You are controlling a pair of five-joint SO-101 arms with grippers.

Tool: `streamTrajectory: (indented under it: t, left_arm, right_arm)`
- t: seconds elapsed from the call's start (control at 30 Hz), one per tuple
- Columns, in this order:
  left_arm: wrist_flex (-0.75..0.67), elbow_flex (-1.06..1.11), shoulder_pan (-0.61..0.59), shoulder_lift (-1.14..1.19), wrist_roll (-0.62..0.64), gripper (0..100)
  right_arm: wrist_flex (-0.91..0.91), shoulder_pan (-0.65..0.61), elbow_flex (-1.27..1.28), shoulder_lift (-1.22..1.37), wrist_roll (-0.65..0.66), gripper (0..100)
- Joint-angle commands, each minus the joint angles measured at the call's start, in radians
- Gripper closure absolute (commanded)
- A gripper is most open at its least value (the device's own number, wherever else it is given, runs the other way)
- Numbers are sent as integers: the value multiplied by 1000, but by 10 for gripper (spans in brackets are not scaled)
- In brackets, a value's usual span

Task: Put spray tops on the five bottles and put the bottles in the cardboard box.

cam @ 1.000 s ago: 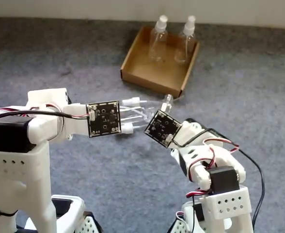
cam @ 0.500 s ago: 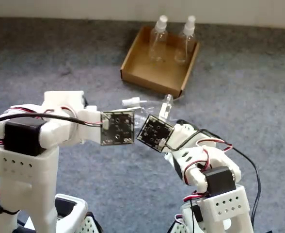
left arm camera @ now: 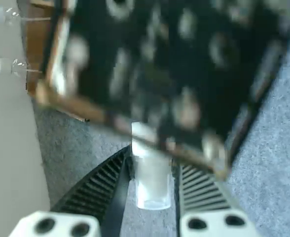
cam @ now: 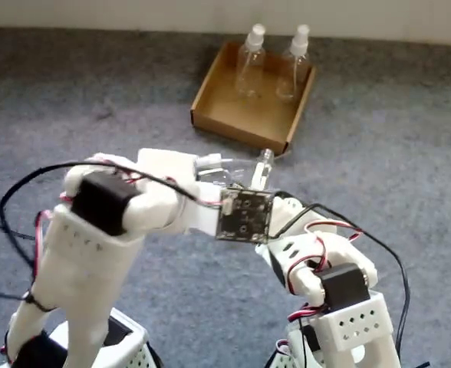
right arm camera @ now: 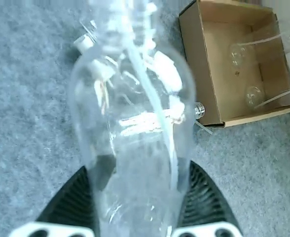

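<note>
My right gripper [right arm camera: 139,173] is shut on a clear bottle [right arm camera: 135,123], held up over the carpet with a thin tube running down inside it. My left gripper [left arm camera: 152,165] is shut on a white spray top [left arm camera: 150,185], close behind the right arm's blurred black wrist board [left arm camera: 155,69]. In the high view the left wrist board [cam: 245,215] covers the spot where both grippers meet. The cardboard box [cam: 233,123] at the back holds two upright capped bottles [cam: 251,57] [cam: 293,60].
Another clear bottle [cam: 262,164] lies on the grey carpet just in front of the box, with a white spray top [cam: 207,161] beside it. Its neck [right arm camera: 199,109] shows by the box corner [right arm camera: 219,118] in the right wrist view. Open carpet lies left and right.
The left arm has swung to the right, bringing its gripper up against the bottle in the right gripper. The right arm shifted slightly left.
</note>
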Motion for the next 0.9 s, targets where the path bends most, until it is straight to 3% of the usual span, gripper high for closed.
streamTrajectory:
  t: [0.0,0.43,0.6,0.87]
  left_arm:
    - [-14,-101,56,79,31,997]
    - [-14,-160,177,94,57,997]
    - [-12,-159,216,96,57,997]
    - [5,-142,225,185,-14,996]
  right_arm:
    - [-2,-5,-47,-8,-12,994]
    - [-61,-12,-47,-13,-54,994]
    - [-64,-96,-18,-16,-54,994]
    - [-59,-99,-12,-15,-55,994]
